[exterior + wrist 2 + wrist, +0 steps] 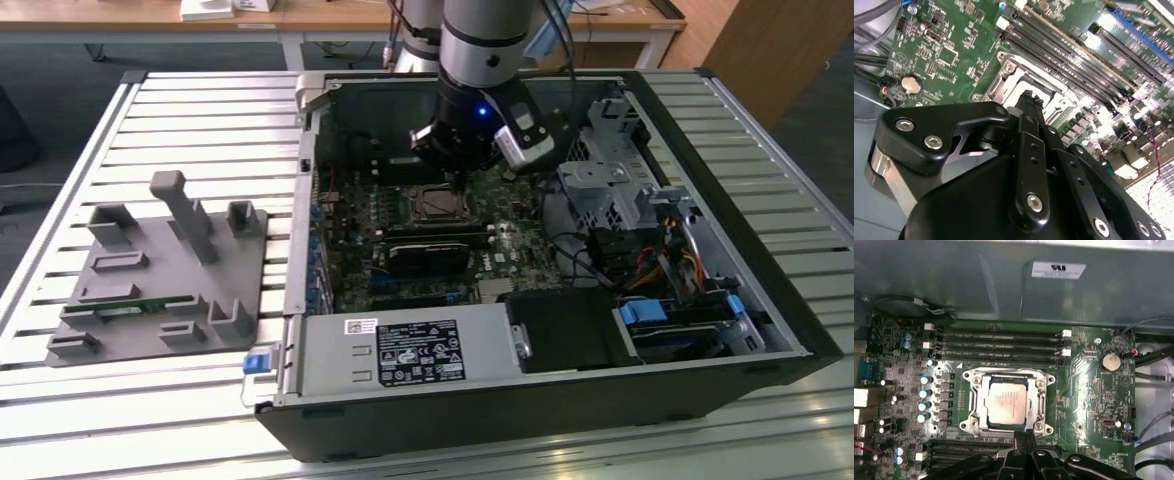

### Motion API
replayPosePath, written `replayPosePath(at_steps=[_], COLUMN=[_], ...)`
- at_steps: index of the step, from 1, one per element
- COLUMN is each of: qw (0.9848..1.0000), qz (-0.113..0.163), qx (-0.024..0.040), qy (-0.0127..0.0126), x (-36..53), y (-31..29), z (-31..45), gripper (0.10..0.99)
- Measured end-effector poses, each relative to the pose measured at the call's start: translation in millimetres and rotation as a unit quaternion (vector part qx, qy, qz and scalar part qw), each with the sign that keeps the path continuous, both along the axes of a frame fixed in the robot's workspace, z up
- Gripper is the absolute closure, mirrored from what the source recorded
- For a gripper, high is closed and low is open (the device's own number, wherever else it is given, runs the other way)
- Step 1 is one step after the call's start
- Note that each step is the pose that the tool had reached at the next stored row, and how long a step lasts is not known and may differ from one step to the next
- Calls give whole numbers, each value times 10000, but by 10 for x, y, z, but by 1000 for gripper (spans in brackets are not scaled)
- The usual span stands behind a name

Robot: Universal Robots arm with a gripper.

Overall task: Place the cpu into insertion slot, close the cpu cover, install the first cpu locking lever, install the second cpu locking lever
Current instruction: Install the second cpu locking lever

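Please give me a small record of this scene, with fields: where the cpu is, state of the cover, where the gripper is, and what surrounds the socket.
cpu: small flat square chip with silvery-beige metal top, lying in the black-rimmed square insertion slot
cpu cover: silvery metal frame plate, lying down around the chip
gripper: black gripper, fingers together, nothing held, above the socket's edge; seen over the socket in the exterior view
board: green circuit board
nearby: long narrow black memory slots, round silver coin battery

no print can be made out: the white sticker on the case wall and the black label on the power supply are both unreadable.
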State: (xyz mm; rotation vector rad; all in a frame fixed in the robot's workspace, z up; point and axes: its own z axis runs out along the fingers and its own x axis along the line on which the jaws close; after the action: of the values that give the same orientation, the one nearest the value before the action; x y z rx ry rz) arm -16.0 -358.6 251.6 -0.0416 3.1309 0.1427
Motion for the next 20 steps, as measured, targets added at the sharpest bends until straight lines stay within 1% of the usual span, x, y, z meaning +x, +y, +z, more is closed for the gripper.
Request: replayPosePath(at_steps=[2, 4, 6, 8, 13, 16, 20], qw=[10000, 10000, 10000, 9999, 9999, 9999, 9999], qz=[0, 0, 0, 0, 1, 0, 0], qx=[0, 5, 50, 105, 108, 113, 112], qy=[1, 14, 43, 62, 66, 66, 66], x=[0, 0, 1, 2, 2, 2, -16], y=[-31, -57, -67, -75, -99, -135, -155], z=[-3, -13, -23, -34, -118, -147, -158], gripper=[969, 969, 969, 969, 969, 969, 969])
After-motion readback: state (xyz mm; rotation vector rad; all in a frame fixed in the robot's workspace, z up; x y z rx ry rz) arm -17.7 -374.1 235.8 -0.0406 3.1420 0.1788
